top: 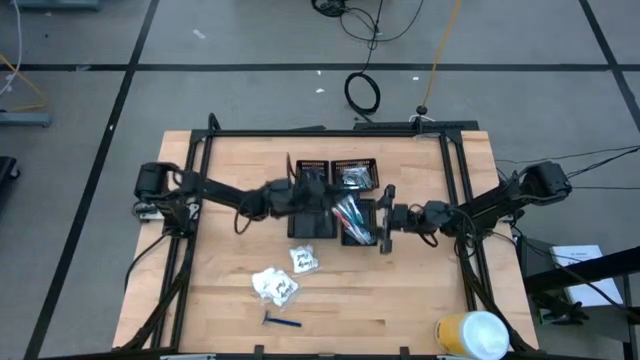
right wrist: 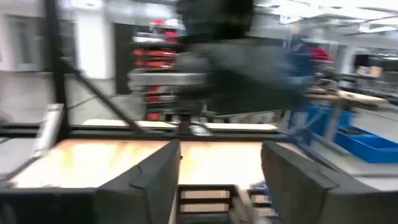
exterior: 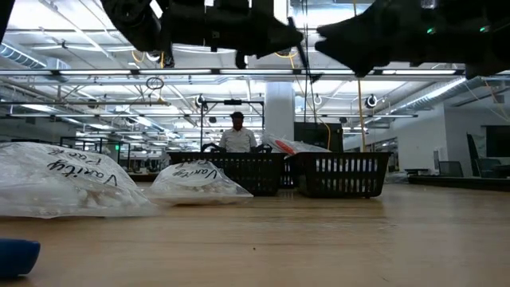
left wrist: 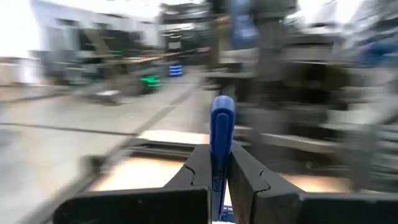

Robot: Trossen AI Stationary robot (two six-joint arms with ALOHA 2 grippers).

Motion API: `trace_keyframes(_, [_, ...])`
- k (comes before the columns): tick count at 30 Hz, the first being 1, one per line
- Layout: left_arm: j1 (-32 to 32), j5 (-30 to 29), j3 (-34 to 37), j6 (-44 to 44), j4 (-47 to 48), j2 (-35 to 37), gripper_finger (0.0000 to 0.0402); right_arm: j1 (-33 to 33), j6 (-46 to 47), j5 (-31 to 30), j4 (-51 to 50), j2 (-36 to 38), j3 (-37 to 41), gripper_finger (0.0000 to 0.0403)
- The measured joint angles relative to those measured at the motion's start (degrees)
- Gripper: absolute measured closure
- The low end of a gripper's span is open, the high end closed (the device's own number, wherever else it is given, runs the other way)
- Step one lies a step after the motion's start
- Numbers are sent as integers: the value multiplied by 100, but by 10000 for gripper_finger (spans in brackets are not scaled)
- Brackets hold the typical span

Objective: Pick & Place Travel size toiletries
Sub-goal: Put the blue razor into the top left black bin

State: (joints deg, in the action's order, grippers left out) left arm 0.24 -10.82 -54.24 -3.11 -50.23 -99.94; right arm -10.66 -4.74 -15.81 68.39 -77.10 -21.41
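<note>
While the left gripper [left wrist: 219, 180] clamps a light, stiff blue item [left wrist: 221, 134] by its slim handle above the trays [top: 330, 200], the right gripper [right wrist: 219, 177] stands apart, empty.

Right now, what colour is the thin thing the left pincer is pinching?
Blue: a slim blue plastic handle, clearest in the left wrist view.

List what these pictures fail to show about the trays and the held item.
- Trays: high view, both arms cover the middle; contents too small to sort.
- Blue item in the left gripper: left wrist view, lower end hidden between the jaws; kind unclear.
- Right gripper: right wrist view, surroundings blurred.
- Low view: mesh walls hide tray contents.
</note>
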Motion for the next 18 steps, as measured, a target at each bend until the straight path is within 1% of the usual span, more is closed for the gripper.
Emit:
trace_keyframes(4, [-44,-1025,-2,-561,1069,663,391,4,-57,-103,-250,118,2,149])
trace_keyframes(7, [-106,-1407,-4,-732,1898,1177,391,-6,-78,-149,-222,146,0,130])
trace_keyframes(9, [-77,-1782,-4,-695,2468,1480,391,-4,-88,-124,-264,164,2,124])
trace_keyframes(11, [-4,-2135,-5,-355,3213,1705,391,14,-88,-207,-312,166,2,122])
trace_keyframes(13, [132,-2365,-6,281,4136,1846,391,33,-88,-204,-339,164,2,125])
trace_keyframes(16, [465,-2375,-2,1260,5282,1828,391,82,-49,-193,-343,166,2,131])
trace_keyframes(18, [686,-2231,3,1817,5576,1652,390,105,-45,-210,-355,164,2,135])
